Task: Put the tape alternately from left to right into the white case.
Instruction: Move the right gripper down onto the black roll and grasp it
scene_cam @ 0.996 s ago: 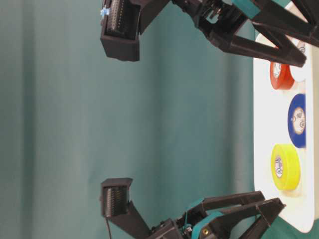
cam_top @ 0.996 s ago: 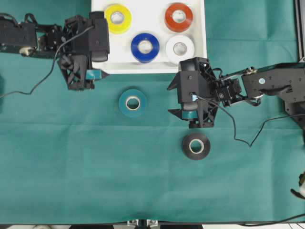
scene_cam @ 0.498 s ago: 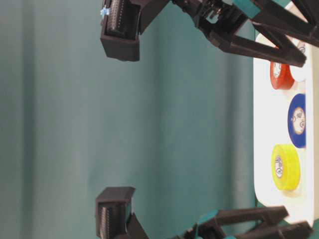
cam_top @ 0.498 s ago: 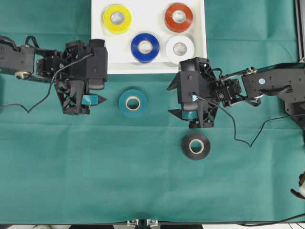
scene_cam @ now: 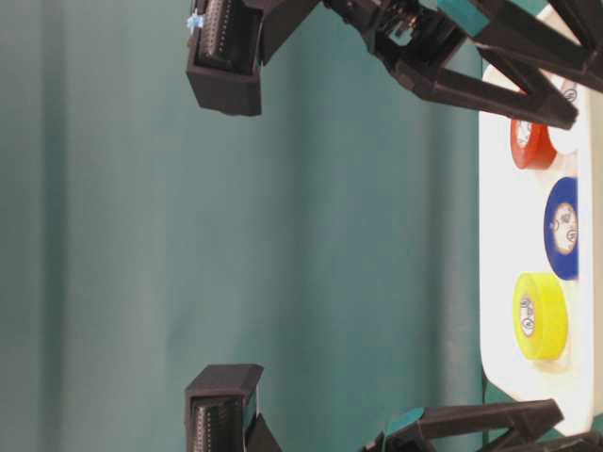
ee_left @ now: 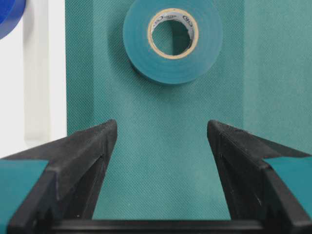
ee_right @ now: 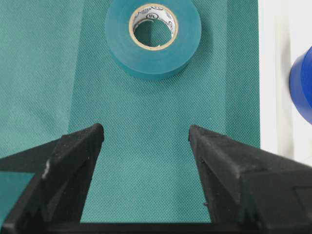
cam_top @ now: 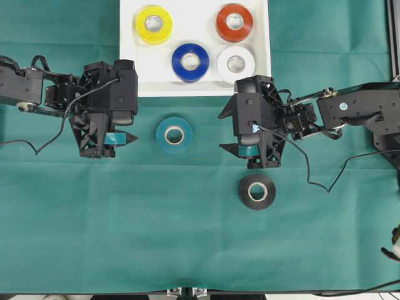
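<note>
Here the teal roll [cam_top: 174, 134] lies flat on the green cloth [cam_top: 125, 237] just below the white case's [cam_top: 128, 56] near rim, between the left gripper [cam_top: 128, 138] and right gripper [cam_top: 226, 131], both spread and empty.

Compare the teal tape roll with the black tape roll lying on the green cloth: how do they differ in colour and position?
The teal tape roll is blue-green, nearly matching the cloth; the black tape roll is dark and stands out. The teal one lies nearer the white case, between the left tool and the right tool; the black one lies farther from the case, just past the right tool. Both lie flat, outside the case, untouched.
</note>
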